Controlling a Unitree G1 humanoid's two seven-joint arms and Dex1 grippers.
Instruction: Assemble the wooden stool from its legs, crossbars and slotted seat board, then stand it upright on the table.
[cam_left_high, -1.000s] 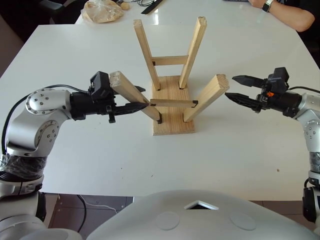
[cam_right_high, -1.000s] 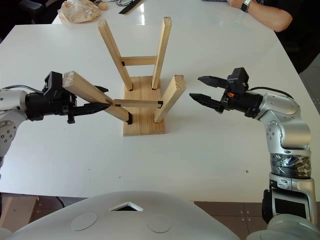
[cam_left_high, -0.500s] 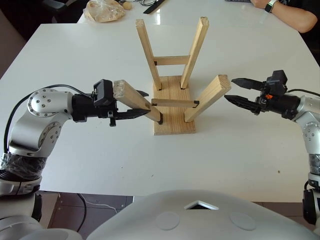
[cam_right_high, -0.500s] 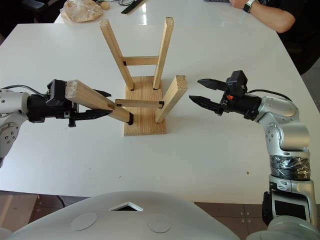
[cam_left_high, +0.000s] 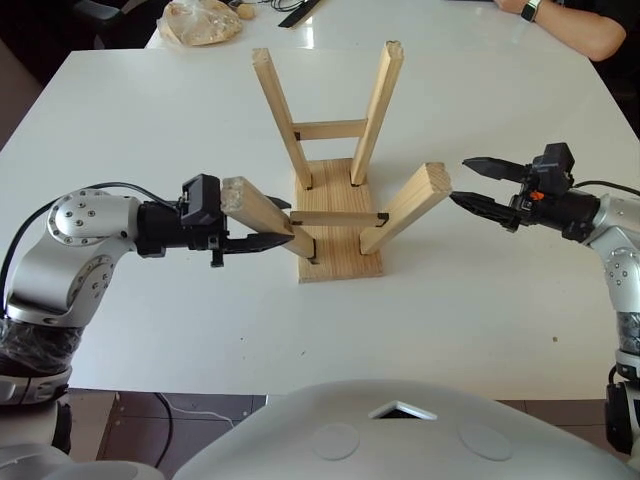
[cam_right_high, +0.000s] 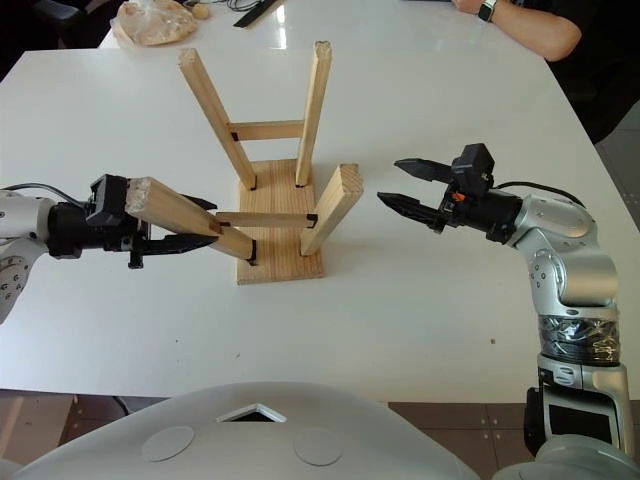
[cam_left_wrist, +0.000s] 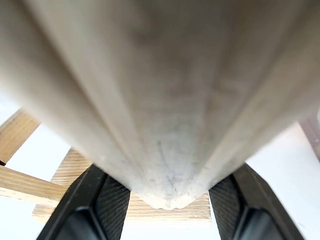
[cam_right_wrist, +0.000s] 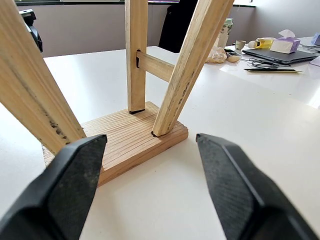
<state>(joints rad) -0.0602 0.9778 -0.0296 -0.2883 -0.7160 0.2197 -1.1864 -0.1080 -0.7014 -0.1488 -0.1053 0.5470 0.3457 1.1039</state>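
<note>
Left claw (cam_left_high: 284, 221) clenched on near-left leg (cam_left_high: 250, 198) of stool (cam_left_high: 335, 130), a finger on each side of it. Right claw (cam_left_high: 460, 180) released, jaws spread, just beside the tip of near-right leg (cam_left_high: 408, 206); can't tell if it's touching. Stool is pale wood, upside down mid-table: seat board (cam_left_high: 340, 265) flat, four splayed legs up, crossbars joining them. White table (cam_left_high: 450, 300) has open room all round the stool. Bag (cam_left_high: 205, 20) at far-left corner.

pale wooden stool (cam_left_high: 340, 215), white table (cam_left_high: 470, 310)
</note>
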